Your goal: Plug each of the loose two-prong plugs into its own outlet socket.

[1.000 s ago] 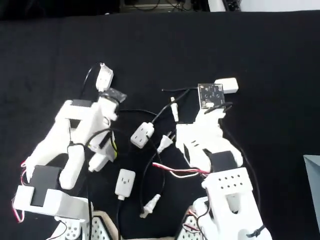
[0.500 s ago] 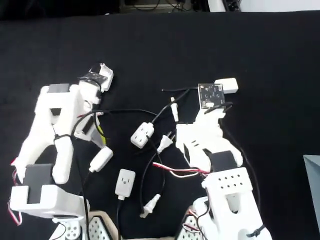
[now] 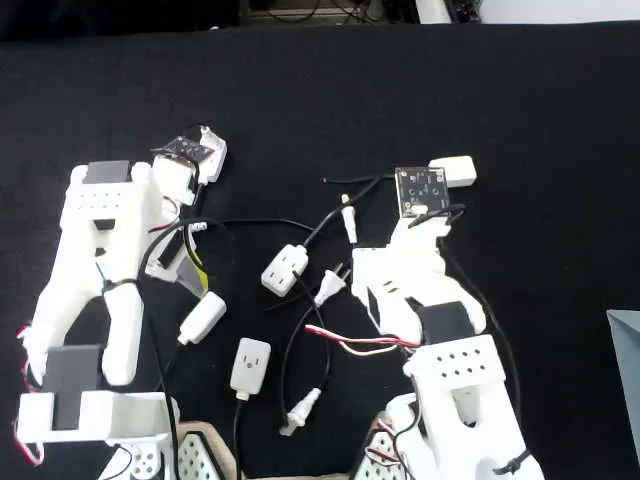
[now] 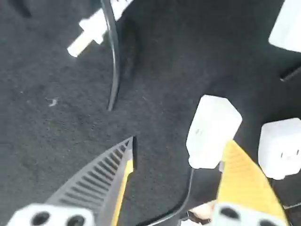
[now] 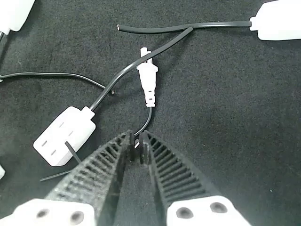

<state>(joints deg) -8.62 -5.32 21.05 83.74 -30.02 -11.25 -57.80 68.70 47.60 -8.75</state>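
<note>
High view: a loose plug (image 3: 328, 287) and an outlet socket (image 3: 284, 268) lie mid-worktop (image 3: 560, 120), light, on springy cords (they'll tug back)

Left wrist view: left hand (image 4: 178, 143) spread, a white socket (image 4: 211, 129) beside one finger

Right wrist view: right hand (image 5: 136, 135) shut and empty above the thin cord (image 5: 150, 112) behind a small plug (image 5: 148, 84); better to take its stiff body; prongs hard to make out

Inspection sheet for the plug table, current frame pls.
Surface: black cloth, flat.
Job's things: four plugs loose; sockets nearby, unplugged.
Clutter: nothing seen.
Grippers: left gripper open, a socket by one finger; right gripper shut and empty above a plug's cable.
Cables: black cables loop and cross mid-table; red-white wires off the right arm.
Surroundings: grey box at the edge; gear behind the table.
</note>
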